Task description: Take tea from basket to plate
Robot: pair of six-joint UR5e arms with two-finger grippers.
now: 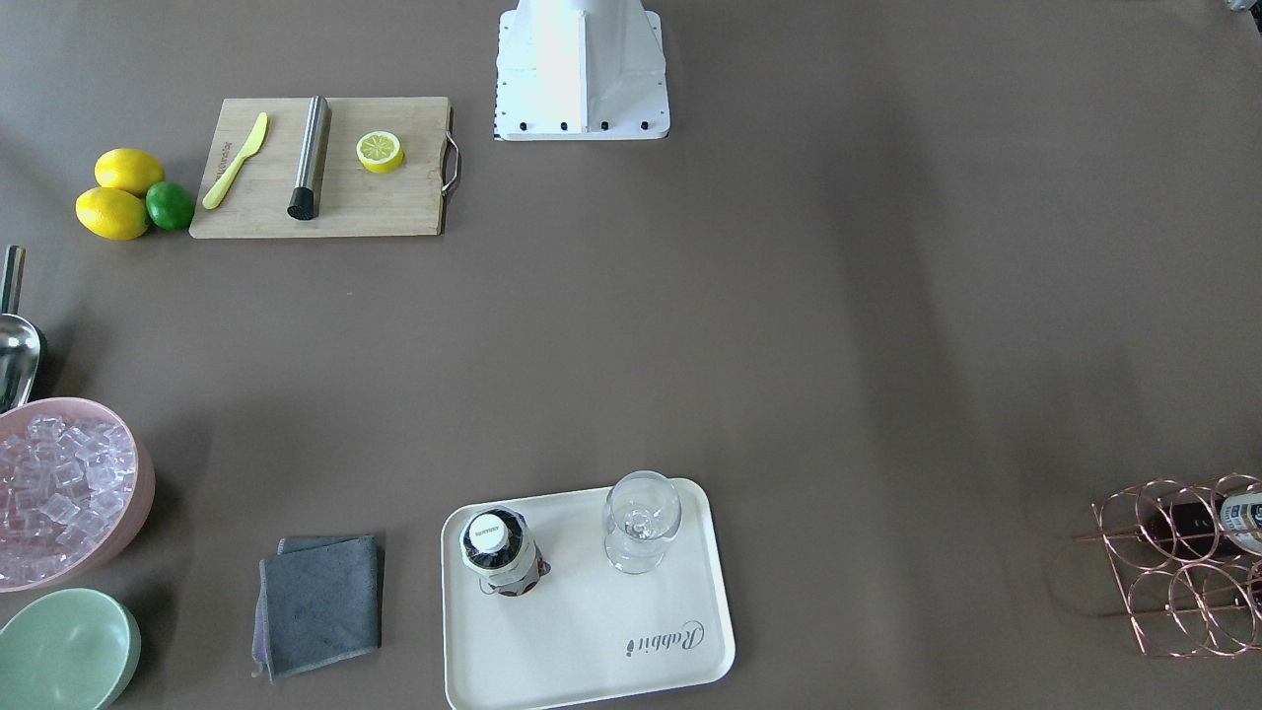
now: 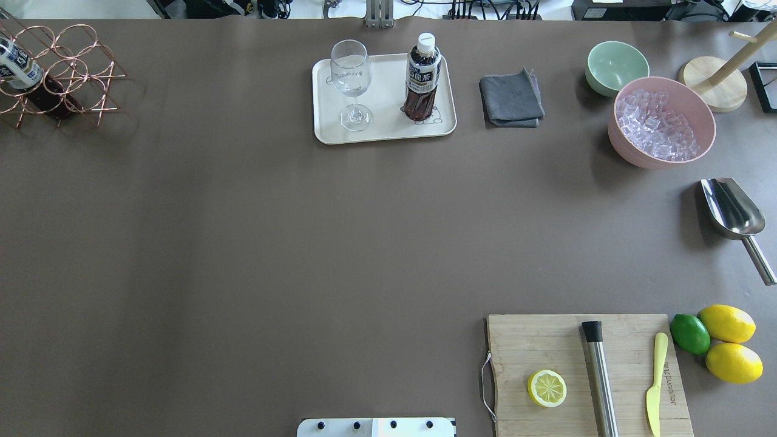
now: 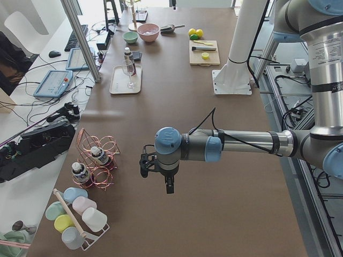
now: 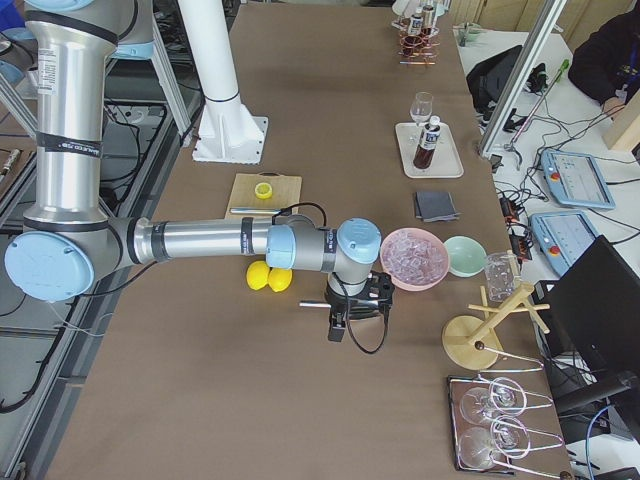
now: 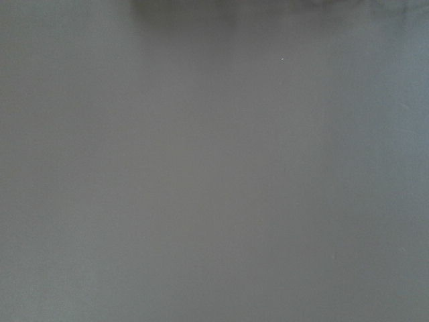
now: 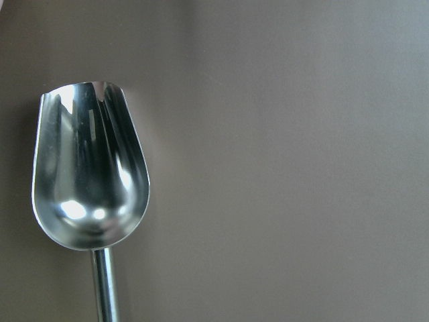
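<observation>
One tea bottle [image 2: 423, 76] stands upright on the cream plate [image 2: 388, 97], next to a stemmed glass [image 2: 352, 79]; it also shows in the front view [image 1: 498, 552]. The copper wire basket [image 2: 67, 67] sits at the table's far left corner and holds two more tea bottles [image 3: 98, 156]. My left gripper [image 3: 168, 187] shows only in the exterior left view, hanging over bare table beside the basket and apart from it. My right gripper [image 4: 340, 330] shows only in the exterior right view, over the table near the ice bowl. I cannot tell whether either is open or shut.
A grey cloth [image 2: 511, 100], a green bowl [image 2: 616, 64], a pink bowl of ice [image 2: 661, 121] and a metal scoop [image 6: 90, 174] lie right of the plate. A cutting board [image 2: 583, 370] with half a lemon, a muddler and a knife sits near the robot base, with lemons and a lime beside it.
</observation>
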